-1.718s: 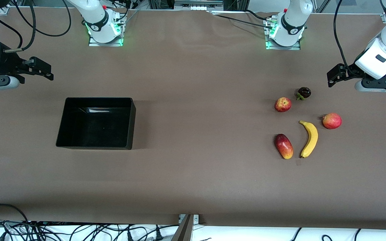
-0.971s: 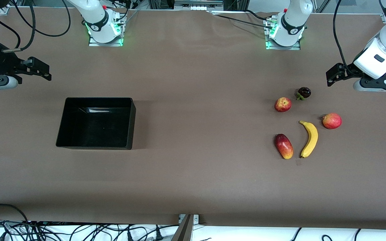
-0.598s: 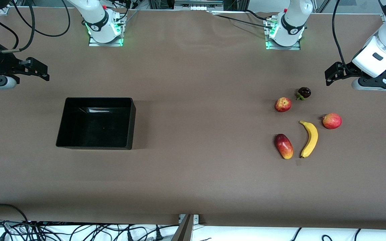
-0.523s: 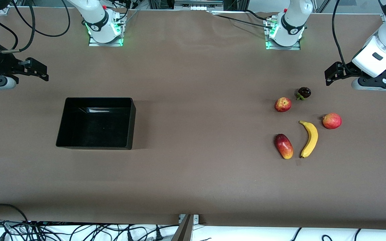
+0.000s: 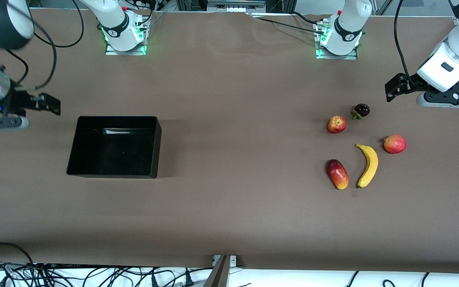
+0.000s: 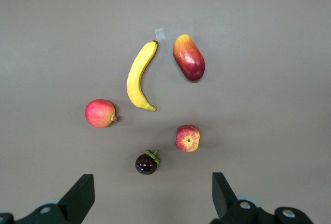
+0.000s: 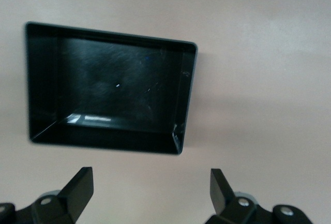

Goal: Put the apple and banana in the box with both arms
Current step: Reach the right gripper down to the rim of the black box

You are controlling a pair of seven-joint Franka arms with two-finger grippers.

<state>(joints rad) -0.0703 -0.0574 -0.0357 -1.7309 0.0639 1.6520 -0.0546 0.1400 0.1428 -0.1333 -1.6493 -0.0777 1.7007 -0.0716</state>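
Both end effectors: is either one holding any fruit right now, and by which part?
Nothing is held. The left end effector hangs open above the table near the fruit; the right end effector is open beside the box.

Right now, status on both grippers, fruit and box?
Left gripper open over table near fruit; right gripper open beside box. Apple, banana on table, untouched. Box empty. Nothing blocking.

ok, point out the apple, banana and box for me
apple [image 5: 336,124]: front view, middle of its red skin.
banana [image 5: 369,165]: front view, middle of the yellow curve.
box [image 5: 153,146]: front view, wall toward the fruit.
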